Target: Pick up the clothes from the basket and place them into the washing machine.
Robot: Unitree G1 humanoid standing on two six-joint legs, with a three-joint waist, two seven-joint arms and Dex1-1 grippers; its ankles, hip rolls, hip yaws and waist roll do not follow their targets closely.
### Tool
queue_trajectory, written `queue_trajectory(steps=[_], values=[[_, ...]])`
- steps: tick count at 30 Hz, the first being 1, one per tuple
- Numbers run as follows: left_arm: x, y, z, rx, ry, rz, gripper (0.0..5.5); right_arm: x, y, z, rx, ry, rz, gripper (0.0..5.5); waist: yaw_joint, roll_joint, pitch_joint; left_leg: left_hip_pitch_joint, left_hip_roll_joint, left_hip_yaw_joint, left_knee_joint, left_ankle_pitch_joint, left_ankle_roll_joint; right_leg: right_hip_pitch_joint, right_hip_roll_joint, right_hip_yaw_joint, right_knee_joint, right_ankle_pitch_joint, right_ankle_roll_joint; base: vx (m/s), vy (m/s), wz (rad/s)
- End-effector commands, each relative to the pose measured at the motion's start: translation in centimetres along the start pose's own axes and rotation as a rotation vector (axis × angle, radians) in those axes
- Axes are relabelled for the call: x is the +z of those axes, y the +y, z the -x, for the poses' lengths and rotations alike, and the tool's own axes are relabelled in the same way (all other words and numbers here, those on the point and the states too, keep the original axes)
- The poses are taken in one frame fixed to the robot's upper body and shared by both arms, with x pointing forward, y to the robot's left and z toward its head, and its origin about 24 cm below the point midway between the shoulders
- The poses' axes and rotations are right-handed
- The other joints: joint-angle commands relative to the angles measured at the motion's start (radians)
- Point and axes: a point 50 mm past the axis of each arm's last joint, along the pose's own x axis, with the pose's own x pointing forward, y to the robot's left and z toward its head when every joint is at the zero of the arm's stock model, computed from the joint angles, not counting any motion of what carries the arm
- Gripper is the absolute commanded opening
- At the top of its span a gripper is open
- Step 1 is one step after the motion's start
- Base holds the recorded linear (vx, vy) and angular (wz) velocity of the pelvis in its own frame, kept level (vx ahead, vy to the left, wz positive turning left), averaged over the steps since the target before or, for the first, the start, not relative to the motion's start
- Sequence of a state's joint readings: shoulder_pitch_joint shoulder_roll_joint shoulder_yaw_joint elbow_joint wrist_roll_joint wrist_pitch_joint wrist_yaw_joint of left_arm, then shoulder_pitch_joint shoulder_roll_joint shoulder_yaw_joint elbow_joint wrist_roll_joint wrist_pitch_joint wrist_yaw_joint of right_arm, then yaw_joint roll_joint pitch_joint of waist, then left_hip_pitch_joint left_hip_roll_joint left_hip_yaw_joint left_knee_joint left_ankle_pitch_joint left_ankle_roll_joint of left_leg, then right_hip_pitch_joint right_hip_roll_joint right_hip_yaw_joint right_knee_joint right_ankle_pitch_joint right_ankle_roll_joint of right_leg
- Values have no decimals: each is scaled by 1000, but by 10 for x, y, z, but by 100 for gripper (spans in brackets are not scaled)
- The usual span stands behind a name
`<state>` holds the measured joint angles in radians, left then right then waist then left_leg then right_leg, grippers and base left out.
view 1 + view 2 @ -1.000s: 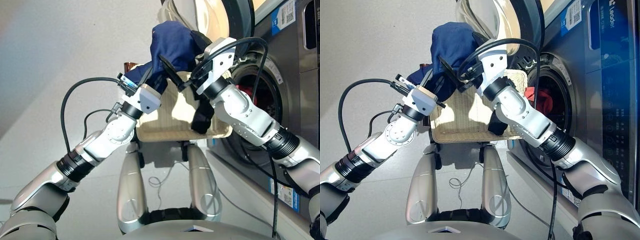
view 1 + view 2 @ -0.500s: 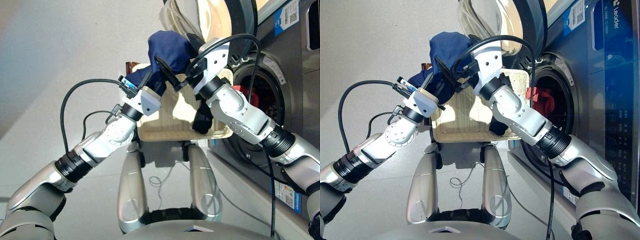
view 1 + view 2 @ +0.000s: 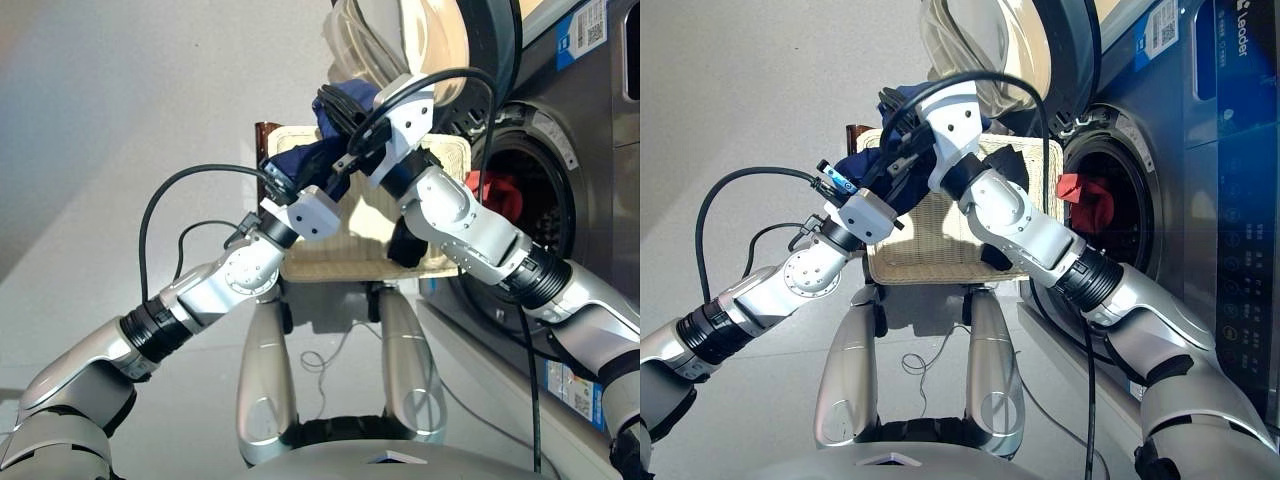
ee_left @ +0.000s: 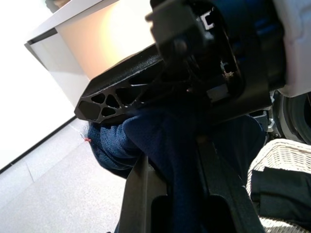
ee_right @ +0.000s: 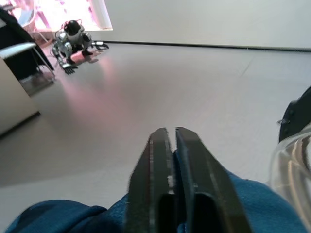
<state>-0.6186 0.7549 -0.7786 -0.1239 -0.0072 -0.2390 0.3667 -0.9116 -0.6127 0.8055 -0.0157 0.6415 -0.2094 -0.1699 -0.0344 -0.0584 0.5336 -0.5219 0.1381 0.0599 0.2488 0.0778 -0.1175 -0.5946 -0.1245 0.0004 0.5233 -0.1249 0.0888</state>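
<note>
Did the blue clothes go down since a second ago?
Yes. The navy garment has sunk from up beside the porthole door towards the basket.

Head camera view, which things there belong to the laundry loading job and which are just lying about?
Job:
navy garment
black garment
red garment in the drum
basket
washing machine
left gripper
right gripper

Lying about:
loose cable on the floor

Navy blue garment (image 3: pixel 305 160), bunched and held above the far left part of the cream-white wicker basket (image 3: pixel 330 268). Black garment (image 3: pixel 405 243), crumpled, lying inside the basket at its near right side. Coral-red garment (image 3: pixel 497 193) hanging within the round drum mouth of the dark grey washing machine (image 3: pixel 590 150), whose porthole door (image 3: pixel 430 40) stands open.
</note>
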Motion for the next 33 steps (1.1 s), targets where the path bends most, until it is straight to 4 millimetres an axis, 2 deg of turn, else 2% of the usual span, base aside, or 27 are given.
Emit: queue_trajectory(steps=[1, 7, 12, 13, 14, 25, 29, 33], values=[[70, 13, -22, 96, -402, 10, 0, 18, -14, 2, -74, -98, 37, 0, 2, 25, -14, 0, -29, 18, 101, -80, 15, 15, -19, 20, -90, 92, 50, 0, 0, 0], [69, 15, -21, 126, -403, -18, 0, 2, -20, 19, -130, -43, 20, 0, -1, 27, -14, -5, -29, 18, 104, -80, 16, 10, -21, 19, -86, 91, 51, 0, 0, 0], [68, 16, -22, 137, -401, -25, 0, -1, -24, 27, -150, -24, 39, 0, -4, 26, -14, -8, -29, 17, 107, -80, 16, 7, -24, 18, -83, 91, 52, 0, 0, 0], [68, 16, -21, 138, -400, -22, 0, -1, -25, 28, -157, -25, 43, 477, -5, 25, -14, -9, -29, 17, 109, -81, 17, 7, -24, 20, -83, 92, 52, 0, 0, 0], [68, 16, -21, 138, -402, -23, 0, 0, -27, 28, -164, -28, 47, 550, -6, 25, -14, -9, -29, 16, 110, -82, 17, 6, -23, 20, -83, 92, 52, 0, 0, 0], [68, 16, -21, 131, -394, -30, 0, 6, -33, 32, -142, -12, 18, 550, -8, 20, -14, -8, -31, 21, 111, -83, 16, 7, -24, 22, -83, 93, 53, 0, 0, 0], [69, 18, -21, 128, -397, -36, 0, 2, -32, 32, -116, 21, -29, 550, -4, 20, -14, -8, -31, 19, 111, -81, 14, 5, -25, 20, -83, 93, 53, 0, 0, 0], [71, 18, -21, 126, -404, -39, 0, -10, -30, 33, -112, 86, -126, 550, 2, 21, -14, -10, -31, 17, 111, -80, 13, 4, -27, 18, -83, 95, 53, 0, 0, 0]])
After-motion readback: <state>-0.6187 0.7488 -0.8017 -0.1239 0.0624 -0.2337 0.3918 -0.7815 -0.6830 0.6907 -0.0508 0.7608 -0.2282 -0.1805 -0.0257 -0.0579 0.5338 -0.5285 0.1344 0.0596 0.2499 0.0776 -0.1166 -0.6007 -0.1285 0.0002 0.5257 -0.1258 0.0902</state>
